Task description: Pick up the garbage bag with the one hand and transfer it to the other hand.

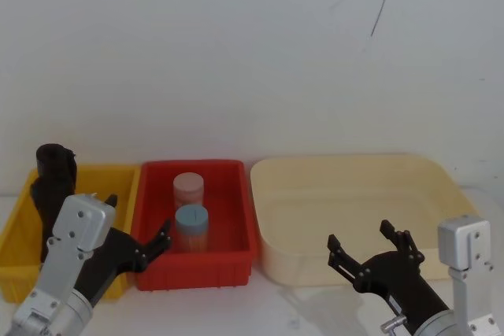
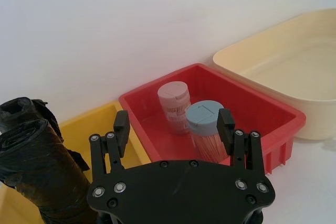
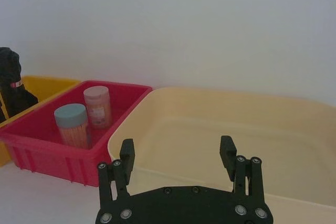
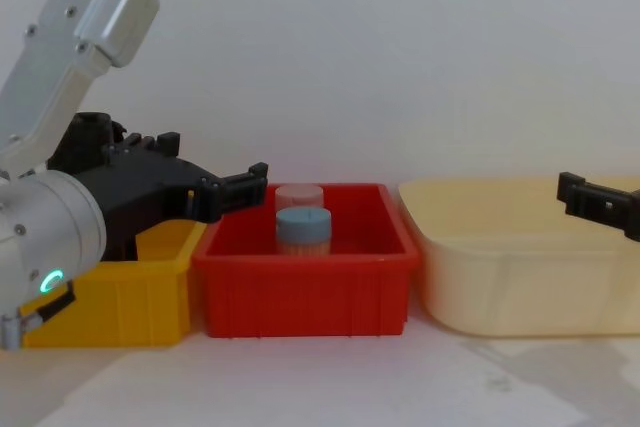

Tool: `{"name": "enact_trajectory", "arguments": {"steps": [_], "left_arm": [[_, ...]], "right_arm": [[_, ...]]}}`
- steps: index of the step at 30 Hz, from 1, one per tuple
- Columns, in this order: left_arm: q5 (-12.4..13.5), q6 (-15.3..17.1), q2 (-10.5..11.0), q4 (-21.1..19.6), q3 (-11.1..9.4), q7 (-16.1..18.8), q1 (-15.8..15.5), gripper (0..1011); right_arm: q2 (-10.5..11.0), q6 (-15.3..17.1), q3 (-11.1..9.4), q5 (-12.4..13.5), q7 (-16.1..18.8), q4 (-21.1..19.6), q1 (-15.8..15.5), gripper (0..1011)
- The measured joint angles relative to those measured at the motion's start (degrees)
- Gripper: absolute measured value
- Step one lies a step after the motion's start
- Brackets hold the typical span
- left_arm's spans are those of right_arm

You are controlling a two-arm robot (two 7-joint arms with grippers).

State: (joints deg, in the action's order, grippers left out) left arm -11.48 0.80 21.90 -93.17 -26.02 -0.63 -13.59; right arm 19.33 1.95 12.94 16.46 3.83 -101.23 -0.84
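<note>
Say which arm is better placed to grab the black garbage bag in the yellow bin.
Left. The open left hand hangs by the yellow plastic bin holding the glossy black plastic garbage bag; the open right hand is at the cream plastic tub, beyond the red plastic crate.

Plain white wall [image 1: 236, 53] behind white tabletop [image 4: 330, 377]
Wall matte, evenly lit; thin dark curved line [image 1: 381, 1] at upper right in head view, maybe a crack or a wire; tabletop smooth, faint soft shadows
</note>
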Motion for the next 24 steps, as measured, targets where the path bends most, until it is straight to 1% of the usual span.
{"name": "enact_trajectory", "arguments": {"steps": [24], "left_arm": [[0.00,0.00,0.00,0.00,0.00,0.00,0.00,1000]], "right_arm": [[0.00,0.00,0.00,0.00,0.00,0.00,0.00,1000]]}}
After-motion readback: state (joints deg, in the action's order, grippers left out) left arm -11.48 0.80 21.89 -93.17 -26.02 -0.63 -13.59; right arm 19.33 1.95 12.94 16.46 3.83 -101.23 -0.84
